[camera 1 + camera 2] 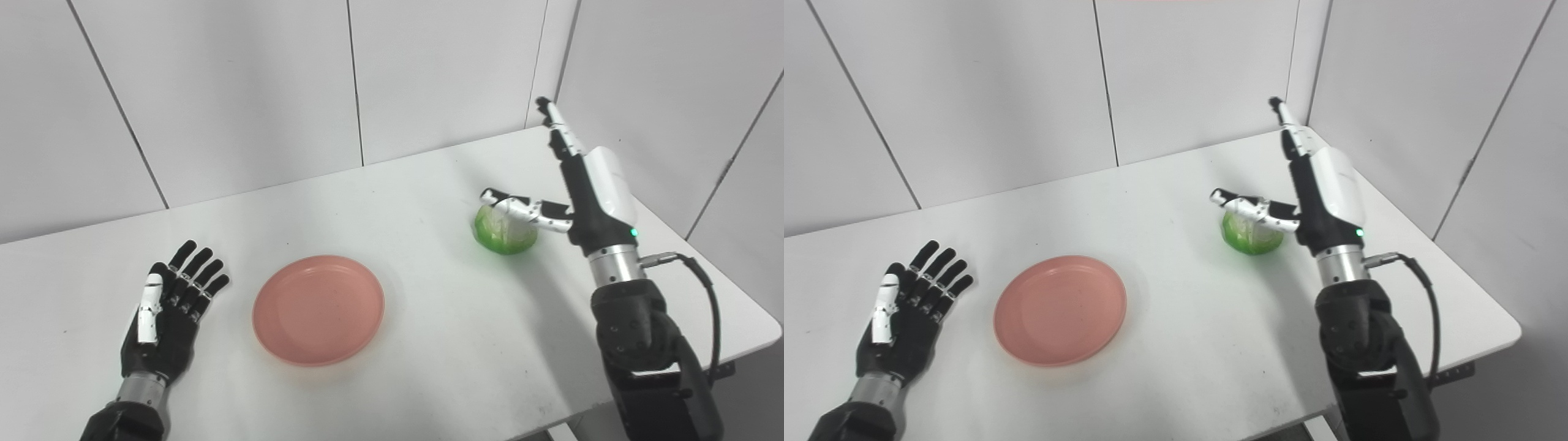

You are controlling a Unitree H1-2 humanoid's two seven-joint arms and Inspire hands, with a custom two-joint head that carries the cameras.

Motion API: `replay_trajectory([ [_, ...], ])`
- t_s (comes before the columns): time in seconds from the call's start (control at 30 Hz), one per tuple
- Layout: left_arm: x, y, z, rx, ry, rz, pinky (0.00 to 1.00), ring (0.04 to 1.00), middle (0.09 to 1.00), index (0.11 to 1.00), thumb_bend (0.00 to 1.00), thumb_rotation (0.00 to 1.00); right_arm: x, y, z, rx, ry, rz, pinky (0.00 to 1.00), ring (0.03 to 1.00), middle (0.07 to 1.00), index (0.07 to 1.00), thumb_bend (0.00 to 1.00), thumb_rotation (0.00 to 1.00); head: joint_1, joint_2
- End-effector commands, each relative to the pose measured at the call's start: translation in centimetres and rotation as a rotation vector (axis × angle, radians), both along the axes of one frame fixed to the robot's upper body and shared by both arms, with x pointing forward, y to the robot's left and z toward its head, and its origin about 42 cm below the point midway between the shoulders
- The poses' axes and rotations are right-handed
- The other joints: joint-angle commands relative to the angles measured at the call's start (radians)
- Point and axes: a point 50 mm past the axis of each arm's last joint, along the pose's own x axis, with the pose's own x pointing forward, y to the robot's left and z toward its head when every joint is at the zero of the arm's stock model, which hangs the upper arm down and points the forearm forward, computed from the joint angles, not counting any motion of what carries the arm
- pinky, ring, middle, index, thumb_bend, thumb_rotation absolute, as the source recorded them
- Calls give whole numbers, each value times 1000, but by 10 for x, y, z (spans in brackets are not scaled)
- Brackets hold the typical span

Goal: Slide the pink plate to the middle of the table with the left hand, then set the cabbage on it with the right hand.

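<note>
The pink plate [318, 309] lies flat near the middle of the white table [429, 380], a little left of centre, with nothing on it. My left hand [168, 312] rests open on the table left of the plate, fingers spread, a clear gap from its rim. The green cabbage [505, 229] sits on the table at the right. My right hand [582, 190] stands upright just right of the cabbage, fingers stretched up and apart. Its thumb [514, 205] reaches out over the cabbage's top. The hand is open and holds nothing.
White wall panels [245, 92] close the table at the back and on the right. The table's right corner [768, 324] and front edge lie close to my right arm.
</note>
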Motion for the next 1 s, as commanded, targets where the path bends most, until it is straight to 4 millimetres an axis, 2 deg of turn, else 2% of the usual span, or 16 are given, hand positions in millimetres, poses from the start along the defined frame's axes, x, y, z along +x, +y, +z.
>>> replay_trajectory([
  [0.0,-12,12,-26,12,97,20,774,807,824,816,481,801,-1,-11,10,-10,-18,-38,851,931,964,985,984,634,-3,3],
  [0.17,-11,15,-29,16,101,14,764,789,801,799,483,808,4,-17,-1,-6,36,-51,832,927,973,990,1000,618,-15,5],
  [0.3,-10,17,-31,16,107,18,769,788,798,800,482,811,13,-22,-13,4,87,-38,854,940,978,1000,998,606,-20,8],
  [0.43,-10,19,-32,21,111,23,757,781,794,790,490,795,27,-25,-26,10,171,-32,757,915,988,1000,1000,617,-21,11],
  [0.5,-10,20,-32,26,109,21,766,787,800,796,497,799,31,-26,-29,2,193,-35,769,911,986,1000,1000,646,-21,17],
  [0.53,-10,21,-33,25,110,19,770,790,802,799,499,799,35,-27,-31,1,209,-32,842,934,988,1000,1000,654,-20,18],
  [0.6,-10,22,-34,21,111,18,771,791,803,800,499,796,41,-27,-34,-6,236,-19,886,949,990,1000,1000,658,-20,20],
  [0.67,-10,23,-34,21,113,19,767,790,801,800,491,795,47,-29,-36,-20,263,-5,892,966,998,1000,1000,666,-20,22],
  [0.73,-11,24,-34,25,111,16,768,792,805,804,488,804,54,-30,-38,-28,280,-1,873,960,1000,1000,1000,671,-21,25],
  [0.77,-11,24,-34,26,109,15,768,793,806,804,489,802,57,-30,-39,-26,286,0,797,918,1000,1000,1000,670,-22,26],
  [0.83,-11,25,-33,28,107,13,758,789,803,801,491,800,61,-31,-39,-23,295,2,721,875,1000,1000,1000,669,-23,28],
  [0.9,-11,25,-32,29,110,15,750,786,801,798,493,797,67,-33,-40,-23,307,-2,723,879,1000,1000,1000,665,-23,29],
  [0.97,-11,26,-32,27,113,18,753,786,801,796,500,781,73,-35,-40,-31,314,-5,810,929,1000,1000,1000,660,-24,32],
])
